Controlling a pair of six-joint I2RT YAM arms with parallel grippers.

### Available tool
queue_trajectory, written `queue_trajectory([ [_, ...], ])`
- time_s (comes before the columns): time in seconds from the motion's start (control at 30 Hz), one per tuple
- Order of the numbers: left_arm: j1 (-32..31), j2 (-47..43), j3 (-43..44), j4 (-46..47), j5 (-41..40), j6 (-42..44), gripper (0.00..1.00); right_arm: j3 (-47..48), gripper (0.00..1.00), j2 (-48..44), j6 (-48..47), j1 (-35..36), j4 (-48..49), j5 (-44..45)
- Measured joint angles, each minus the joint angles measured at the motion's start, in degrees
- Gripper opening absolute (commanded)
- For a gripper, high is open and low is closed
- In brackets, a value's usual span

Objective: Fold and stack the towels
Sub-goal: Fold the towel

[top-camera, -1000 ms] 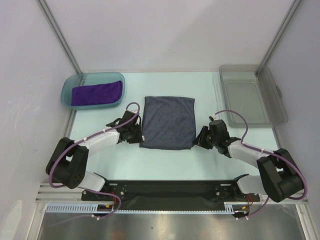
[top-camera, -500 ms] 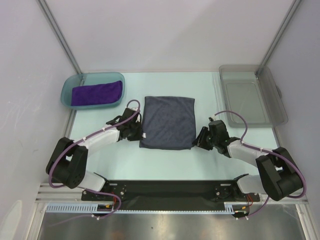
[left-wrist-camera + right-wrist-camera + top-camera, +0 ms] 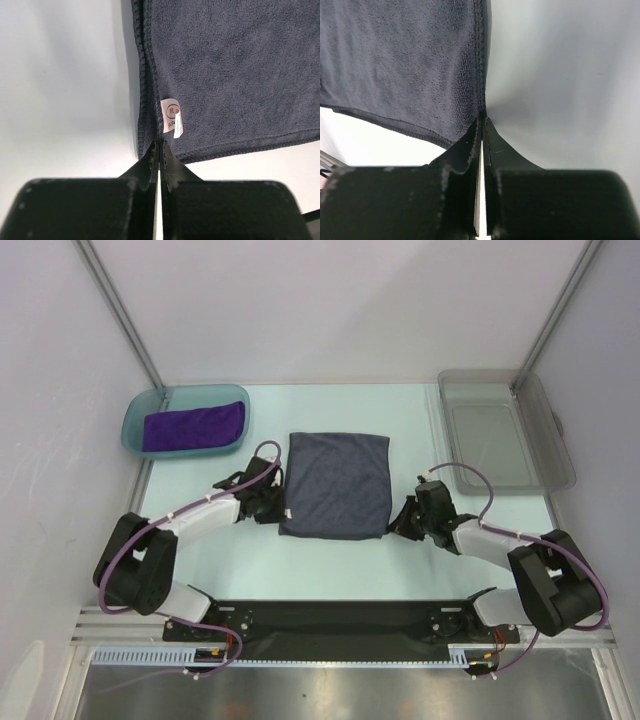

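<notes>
A grey-blue towel (image 3: 335,485) lies folded flat in the middle of the table. My left gripper (image 3: 279,509) is shut on its left hem close to the near-left corner. In the left wrist view the fingertips (image 3: 153,148) pinch the hem of the towel (image 3: 230,75) just below a small white label (image 3: 171,116). My right gripper (image 3: 396,524) is shut on the right hem near the near-right corner. There the gripper (image 3: 482,120) bites the stitched edge of the towel (image 3: 405,65). A deep purple towel (image 3: 193,425) lies folded in the teal tray.
The teal tray (image 3: 135,420) sits at the back left. A clear grey bin (image 3: 505,440) stands at the back right with nothing in it. Frame posts rise at both back corners, and the arms' base rail runs along the near edge.
Both grippers have gone from partly open to shut on the grey-blue towel's side hems. The right gripper came down slightly. The towel has not moved.
</notes>
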Motion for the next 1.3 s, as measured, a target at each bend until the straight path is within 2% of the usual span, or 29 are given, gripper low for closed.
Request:
queue_trajectory([
  [0.2, 0.0, 0.0, 2.1, -3.2, 0.0, 0.0, 0.00, 1.5, 0.00, -0.7, -0.4, -0.1, -2.4, -0.1],
  [0.4, 0.0, -3.6, 5.1, -6.0, -0.3, -0.1, 0.00, 5.7, 0.00, -6.8, -1.5, 0.0, -5.6, -1.7],
  [0.53, 0.0, -7.1, 1.7, -4.5, -0.2, -0.2, 0.00, 3.3, 0.00, -9.1, -1.3, 0.7, -4.3, -2.8],
  [0.73, 0.0, -4.7, -4.0, -3.8, -0.4, -0.5, 0.00, -1.7, 0.00, -9.2, -1.2, 1.0, -4.9, -3.0],
  [0.93, 0.0, -4.4, -4.3, -3.8, -0.7, -0.5, 0.00, -2.5, 0.00, -10.1, -1.3, 0.7, -4.7, -3.1],
  [1.13, 0.0, -5.0, 2.6, -9.7, -2.9, -0.3, 0.00, 0.9, 0.00, -12.1, -3.0, -2.7, -7.7, -5.5],
  [1.3, 0.0, -10.9, 6.3, -12.2, -6.5, -0.1, 0.00, 1.0, 0.00, -17.2, -3.1, -2.4, -7.1, -7.3],
])
